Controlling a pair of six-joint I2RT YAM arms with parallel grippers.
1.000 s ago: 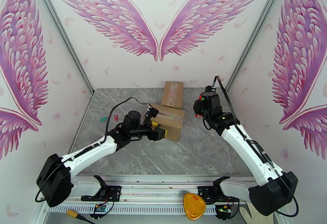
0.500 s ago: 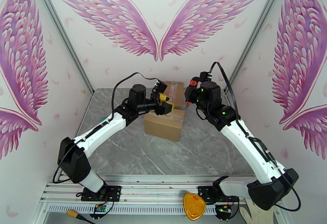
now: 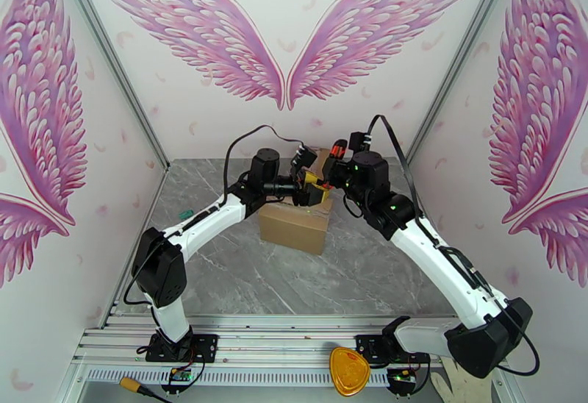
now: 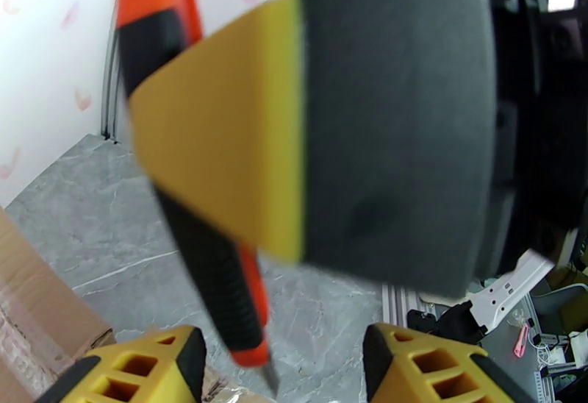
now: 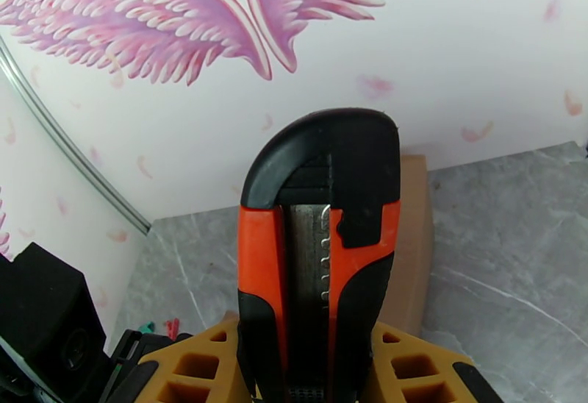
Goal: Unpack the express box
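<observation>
Cardboard box [image 3: 294, 226] sits on the grey marble tabletop [image 3: 367, 272], in the middle and toward the far wall. Brown, near face toward the arm bases. A second box at its far side stands behind the pincers. In the left wrist view a corner of the box [image 4: 37, 301] shows at lower left.

Both arms meet above the far top edge of the box.

Right pincer [image 3: 329, 175]: clenched on an orange and black utility knife [image 5: 320, 265]. In the right wrist view the knife stands upright between the yellow fingers of this pincer [image 5: 320, 368], rounded black cap on top, metal slider track down its middle.

Left pincer [image 3: 314, 190]: released, nothing held. In its own view the two yellow fingertips stand well apart around the pincer's centre [image 4: 283, 349]. The knife [image 4: 213, 265] slants down into that gap, blade tip out, touching neither finger. The right pincer's yellow and black finger looms large and blurred just in front of the lens.

Small green bit [image 3: 186, 214] lies on the tabletop near the left wall, well apart from the box. Yellow rounded object [image 3: 349, 371] rests on the near rail between the arm bases.
</observation>
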